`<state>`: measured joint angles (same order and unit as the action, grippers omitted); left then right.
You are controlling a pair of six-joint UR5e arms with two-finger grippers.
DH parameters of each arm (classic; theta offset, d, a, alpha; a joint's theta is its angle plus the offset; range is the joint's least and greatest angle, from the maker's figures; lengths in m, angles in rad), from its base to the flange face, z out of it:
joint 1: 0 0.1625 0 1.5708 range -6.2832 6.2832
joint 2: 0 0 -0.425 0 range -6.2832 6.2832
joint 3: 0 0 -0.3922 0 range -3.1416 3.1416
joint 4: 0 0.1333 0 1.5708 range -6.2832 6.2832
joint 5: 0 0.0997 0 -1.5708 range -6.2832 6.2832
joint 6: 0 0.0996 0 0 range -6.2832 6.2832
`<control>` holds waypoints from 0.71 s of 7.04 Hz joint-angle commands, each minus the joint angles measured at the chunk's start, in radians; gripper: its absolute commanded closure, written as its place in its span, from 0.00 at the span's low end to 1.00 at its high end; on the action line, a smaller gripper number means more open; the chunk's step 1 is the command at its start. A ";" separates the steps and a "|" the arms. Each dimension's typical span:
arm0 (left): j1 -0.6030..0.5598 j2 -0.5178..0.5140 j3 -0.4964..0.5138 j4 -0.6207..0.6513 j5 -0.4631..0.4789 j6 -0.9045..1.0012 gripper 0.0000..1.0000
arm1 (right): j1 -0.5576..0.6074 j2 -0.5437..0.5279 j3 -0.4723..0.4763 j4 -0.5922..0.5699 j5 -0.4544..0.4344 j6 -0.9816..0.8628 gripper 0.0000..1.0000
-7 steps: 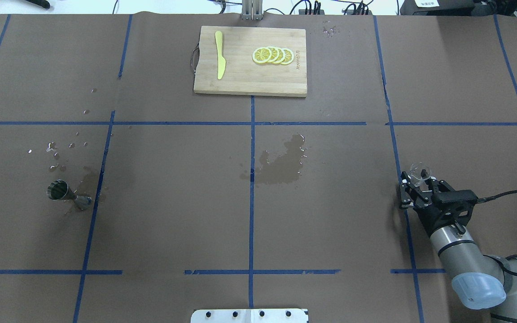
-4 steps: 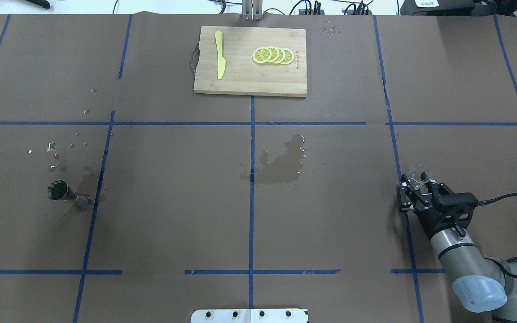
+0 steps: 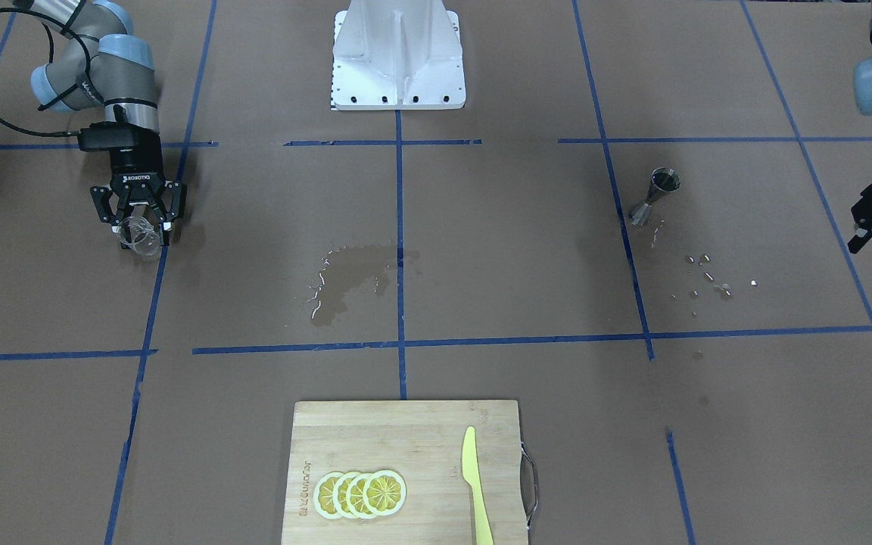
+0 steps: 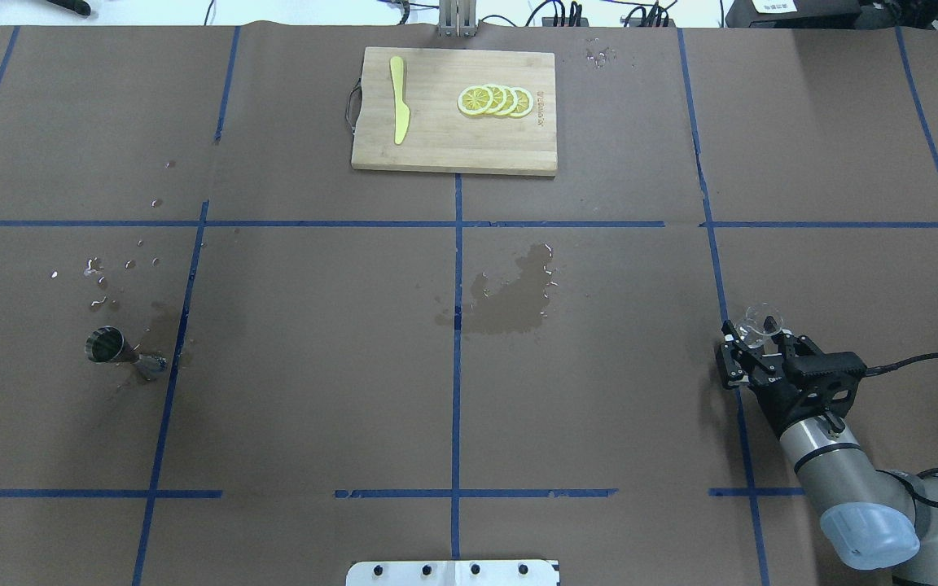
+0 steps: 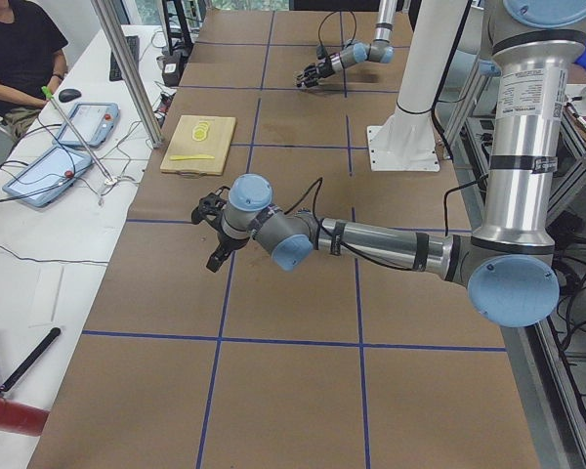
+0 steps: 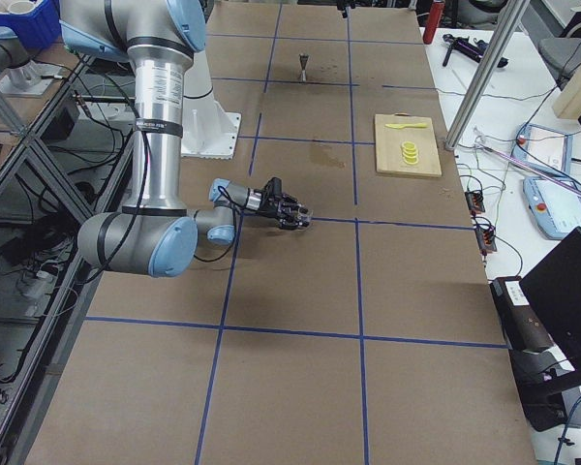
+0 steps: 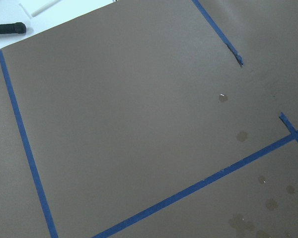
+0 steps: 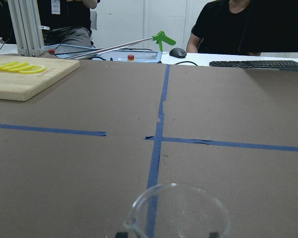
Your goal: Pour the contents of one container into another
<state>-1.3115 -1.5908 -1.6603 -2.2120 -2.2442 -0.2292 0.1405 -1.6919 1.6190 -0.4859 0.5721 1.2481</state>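
While the glass cup (image 4: 761, 318) sits at the right gripper (image 4: 758, 332): it is on the robot's right side of the table (image 4: 599, 407), beside a blue tape line, upright. Whether it rests on the paper or hangs just above it cannot be told.
Right gripper: fingers stand against both sides of the cup low on its wall; they are opening.
Left gripper (image 3: 857, 227): at the table's far left edge, prongs spread, nothing between them.
Jigger (image 4: 113, 347): upright on the robot's left side, well apart from the cup, ringed by droplets (image 4: 111, 277).
Wet patch (image 4: 510, 301): mid-table, between the two vessels.
Cup, weight: judged light; thin clear glass, small.
Cup, stiffness: rigid and brittle; it will not yield, so excess squeeze risks a crack.
Cup, surface: smooth, likely slippery, more so if wet.
Cup, contents: no liquid level can be made out from the wrist view.
Cup, hold point: across the round wall below the rim, pouring lip left free and turned toward the jigger.
Jigger, handling: judged light metal on a narrow foot with a small mouth; easily tipped, so the pour should be slow and close.
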 commanded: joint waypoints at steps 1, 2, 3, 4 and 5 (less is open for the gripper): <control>0.000 0.000 -0.001 0.000 0.000 -0.001 0.00 | -0.002 0.000 0.002 0.001 0.000 0.001 0.19; 0.000 0.000 -0.003 0.000 0.000 -0.001 0.00 | -0.006 0.000 0.004 0.001 0.000 0.002 0.19; -0.002 0.000 -0.007 0.000 -0.002 -0.028 0.00 | -0.006 0.000 0.007 0.001 0.002 0.004 0.19; -0.002 0.002 -0.018 0.000 0.000 -0.035 0.00 | -0.007 0.000 0.007 0.001 0.002 0.004 0.20; -0.002 0.011 -0.016 0.000 0.000 -0.035 0.00 | -0.007 0.000 0.007 0.001 0.002 0.004 0.19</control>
<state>-1.3128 -1.5875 -1.6736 -2.2120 -2.2446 -0.2581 0.1343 -1.6920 1.6253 -0.4847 0.5735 1.2514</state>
